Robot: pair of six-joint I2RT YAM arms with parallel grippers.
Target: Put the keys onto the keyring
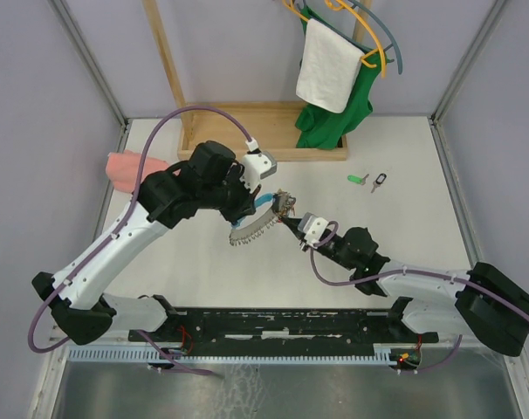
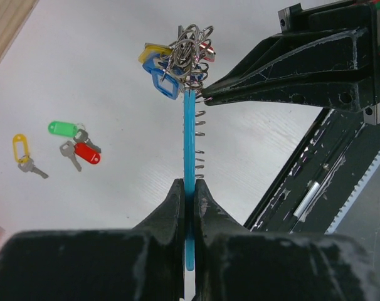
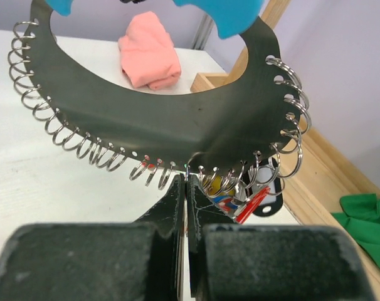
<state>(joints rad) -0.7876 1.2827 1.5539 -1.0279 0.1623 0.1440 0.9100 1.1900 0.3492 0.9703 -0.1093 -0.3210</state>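
**Keyring and grippers at mid-table.** The keyring (image 2: 189, 144), a curved grey plate with a light-blue handle, bearing a row of split rings and a cluster of tags, hangs above the table (image 1: 404, 218). It is clamped edge-on between the closed jaws of the left gripper (image 2: 190, 188). The right gripper (image 3: 187, 183) meets its ring-lined edge with jaws pressed together; whether a ring or key lies between them cannot be told. Loose keys (image 2: 84, 152) lie on the table, some close together. Likely hazard: a sideways pull by the right arm twists the plate out of the left grip. Both arms reach inward, their wrists converging.
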